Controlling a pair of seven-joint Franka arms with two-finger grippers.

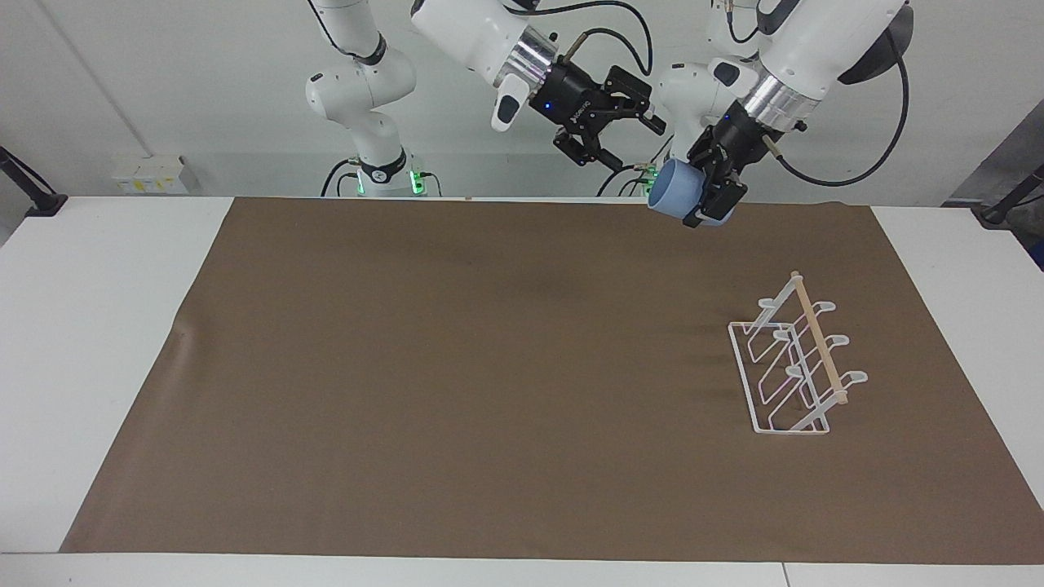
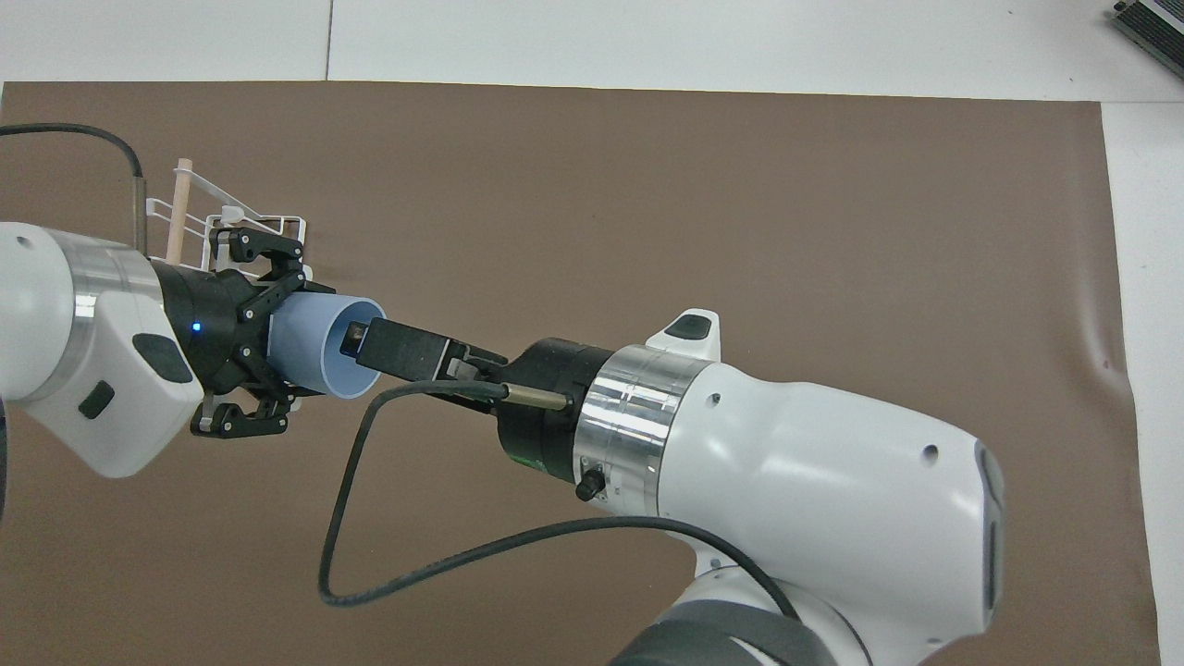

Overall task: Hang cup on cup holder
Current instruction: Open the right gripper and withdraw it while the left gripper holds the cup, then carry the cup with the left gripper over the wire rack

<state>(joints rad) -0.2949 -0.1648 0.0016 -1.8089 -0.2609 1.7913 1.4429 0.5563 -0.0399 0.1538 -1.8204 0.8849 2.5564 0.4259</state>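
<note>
While both arms are raised over the robots' edge of the surface, the scene is set out as follows.

Cup: the light-blue cup is held in the air, tilted on its side with its open mouth turned toward the right arm; it is seen over the brown mat's edge nearest the robots, toward the left arm's end.

Left claw: the left claw is clamped on the cup, one finger lying along the outside wall in the facing view, and nothing else is gripped by it.

Right claw: the right claw is spread wide with nothing in it; in the facing view it is seen apart from the cup and above its mouth, while in the overhead view one dark finger is seen pointing at the cup's rim. Whether the rim is touched cannot be told from above; a gap is shown in the facing view.

Cup holder: the white wire cup holder is stood on the mat toward the left arm's end, farther from the robots than the cup, with its wooden dowel along the top and its prongs bare.

Surface: the white surface is covered across its middle by the mat.
</note>
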